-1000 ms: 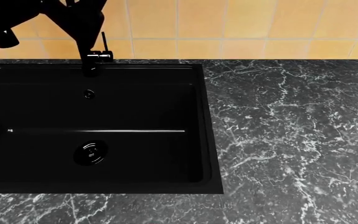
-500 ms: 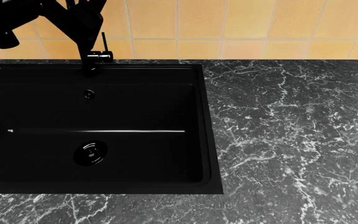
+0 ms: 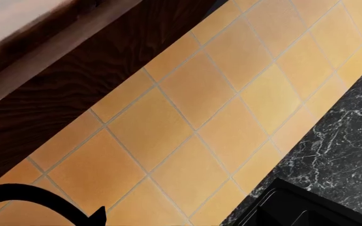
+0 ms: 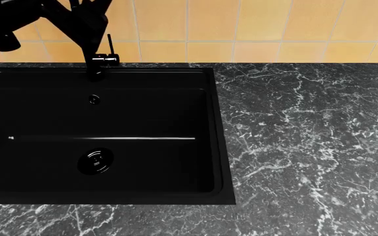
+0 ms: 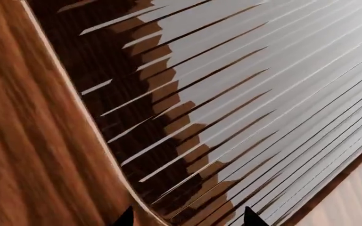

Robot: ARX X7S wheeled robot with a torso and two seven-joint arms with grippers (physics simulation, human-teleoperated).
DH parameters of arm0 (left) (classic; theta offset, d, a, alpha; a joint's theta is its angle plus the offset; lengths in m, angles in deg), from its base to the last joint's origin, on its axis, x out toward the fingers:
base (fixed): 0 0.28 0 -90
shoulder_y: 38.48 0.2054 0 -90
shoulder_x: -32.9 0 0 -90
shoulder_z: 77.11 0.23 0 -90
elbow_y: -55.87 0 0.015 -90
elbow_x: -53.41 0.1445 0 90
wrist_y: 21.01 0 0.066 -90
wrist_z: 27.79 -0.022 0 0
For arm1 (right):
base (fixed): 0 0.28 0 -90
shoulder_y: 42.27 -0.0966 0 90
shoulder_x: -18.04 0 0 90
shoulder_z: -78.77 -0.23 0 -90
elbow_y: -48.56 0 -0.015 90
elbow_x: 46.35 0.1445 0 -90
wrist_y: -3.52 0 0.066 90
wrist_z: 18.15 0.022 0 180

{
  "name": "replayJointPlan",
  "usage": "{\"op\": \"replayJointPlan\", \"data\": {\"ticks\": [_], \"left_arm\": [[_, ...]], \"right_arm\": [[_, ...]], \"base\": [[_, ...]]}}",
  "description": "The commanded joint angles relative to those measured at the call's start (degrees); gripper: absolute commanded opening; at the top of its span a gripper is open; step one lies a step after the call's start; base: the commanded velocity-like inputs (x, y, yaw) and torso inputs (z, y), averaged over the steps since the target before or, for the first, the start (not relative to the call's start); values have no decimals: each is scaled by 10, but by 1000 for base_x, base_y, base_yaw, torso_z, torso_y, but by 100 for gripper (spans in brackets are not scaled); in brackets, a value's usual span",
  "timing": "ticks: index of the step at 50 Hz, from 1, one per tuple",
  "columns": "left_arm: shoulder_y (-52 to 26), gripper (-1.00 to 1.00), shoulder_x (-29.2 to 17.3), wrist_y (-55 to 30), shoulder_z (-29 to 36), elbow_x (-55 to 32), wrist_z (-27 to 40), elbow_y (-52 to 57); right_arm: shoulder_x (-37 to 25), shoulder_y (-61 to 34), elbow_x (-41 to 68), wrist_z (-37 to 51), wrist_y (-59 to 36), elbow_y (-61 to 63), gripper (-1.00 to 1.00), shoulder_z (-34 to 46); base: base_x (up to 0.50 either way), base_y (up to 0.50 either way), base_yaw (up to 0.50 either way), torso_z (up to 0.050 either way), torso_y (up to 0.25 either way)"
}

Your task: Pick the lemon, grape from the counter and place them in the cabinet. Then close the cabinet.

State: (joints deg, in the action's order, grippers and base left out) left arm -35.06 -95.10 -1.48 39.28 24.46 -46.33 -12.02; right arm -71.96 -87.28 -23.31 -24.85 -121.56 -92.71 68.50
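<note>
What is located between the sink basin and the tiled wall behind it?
In the head view, a black faucet stands on the sink's rear rim, below the wall tiles.

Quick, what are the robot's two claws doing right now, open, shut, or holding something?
Left gripper: cannot be told; its fingers do not show clearly.
Right gripper: open, two dark fingertips apart, holding nothing, close to a slatted dark wooden cabinet door.

Counter (image 4: 307, 147): dark grey-black marble, white veins. Sink basin (image 4: 143, 162): glossy black. Faucet (image 4: 94, 29): black. Wall tiles (image 4: 261, 24): orange-yellow, pale grout. Cabinet (image 5: 17, 141): reddish-brown wood grain; slatted panel brown and grey
</note>
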Motion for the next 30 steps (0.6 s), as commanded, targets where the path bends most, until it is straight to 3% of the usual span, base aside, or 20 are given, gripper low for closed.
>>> {"op": "replayJointPlan", "data": {"ticks": [1,13,19,30], "left_arm": [[0,100,-3,3,0,0,0,-2],[2,100,-7,4,0,-2,1,-2],[-1,100,-7,6,3,-1,0,-4],[3,100,-9,7,2,-3,1,-2]], "right_arm": [[0,21,186,-92,-15,-32,100,75],[0,14,187,-79,-1,-34,100,76],[0,10,185,-62,-38,-34,100,75],[0,17,159,-132,-100,-29,100,75]], "base": [[0,0,-2,0,0],[22,3,5,-1,0],[31,7,14,0,0],[5,0,-1,0,0]]}}
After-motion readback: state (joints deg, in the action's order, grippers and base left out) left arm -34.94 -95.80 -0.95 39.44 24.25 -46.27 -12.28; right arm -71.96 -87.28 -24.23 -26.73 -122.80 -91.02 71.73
